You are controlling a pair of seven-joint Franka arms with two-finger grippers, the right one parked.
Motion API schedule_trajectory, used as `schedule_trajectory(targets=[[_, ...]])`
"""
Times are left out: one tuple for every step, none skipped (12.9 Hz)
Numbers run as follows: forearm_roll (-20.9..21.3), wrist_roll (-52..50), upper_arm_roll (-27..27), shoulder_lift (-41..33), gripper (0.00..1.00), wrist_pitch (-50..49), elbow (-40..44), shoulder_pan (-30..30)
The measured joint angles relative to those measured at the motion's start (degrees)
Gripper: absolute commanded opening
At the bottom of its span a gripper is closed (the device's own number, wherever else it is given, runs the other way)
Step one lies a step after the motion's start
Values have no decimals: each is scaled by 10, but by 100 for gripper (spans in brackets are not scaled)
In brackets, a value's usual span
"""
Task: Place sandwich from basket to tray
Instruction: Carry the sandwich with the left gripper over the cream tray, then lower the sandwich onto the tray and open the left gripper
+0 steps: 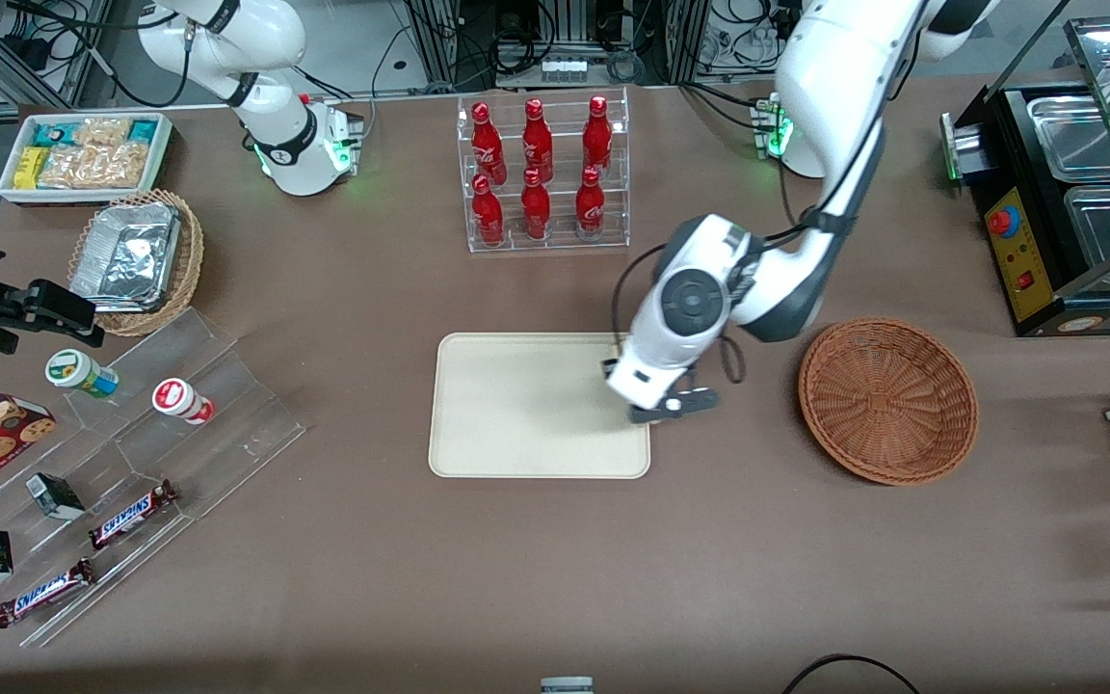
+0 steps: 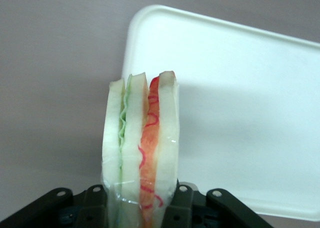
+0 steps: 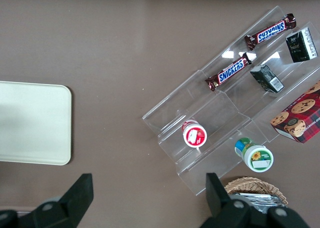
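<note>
My left gripper (image 1: pixel 656 403) hangs over the edge of the cream tray (image 1: pixel 516 424) that is nearest the basket. In the left wrist view the gripper (image 2: pixel 141 200) is shut on the sandwich (image 2: pixel 142 143), a wedge of white bread with green and red-orange filling, held on edge between the black fingers (image 2: pixel 187 203). Below it lie the tray's corner (image 2: pixel 240 118) and the brown table. The reddish-brown wicker basket (image 1: pixel 887 400) stands empty beside the tray, toward the working arm's end. The sandwich is hidden by the arm in the front view.
A clear rack of red bottles (image 1: pixel 541 173) stands farther from the front camera than the tray. A clear stepped display (image 1: pixel 131 463) with snack bars and cups lies toward the parked arm's end, with a tan basket of foil trays (image 1: pixel 136 260). A black food warmer (image 1: pixel 1066 193) stands at the working arm's end.
</note>
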Motion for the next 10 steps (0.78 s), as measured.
schedule_trajectory(targets=[[1,14,-7,17,31,-1,15,-5],[1,30,-8,32,31,-2,23,-14],[1,39,-9,44,33,-2,27,-22],[1,45,-9,53,33,-2,29,-28],[3,52,-9,62,33,-2,33,-30],[8,61,-8,69,33,-4,41,-30],[21,68,-7,75,34,-10,49,-30],[45,71,-6,80,34,-19,55,-29],[65,71,-6,83,35,-27,58,-29],[76,71,-5,87,37,-27,58,-29]])
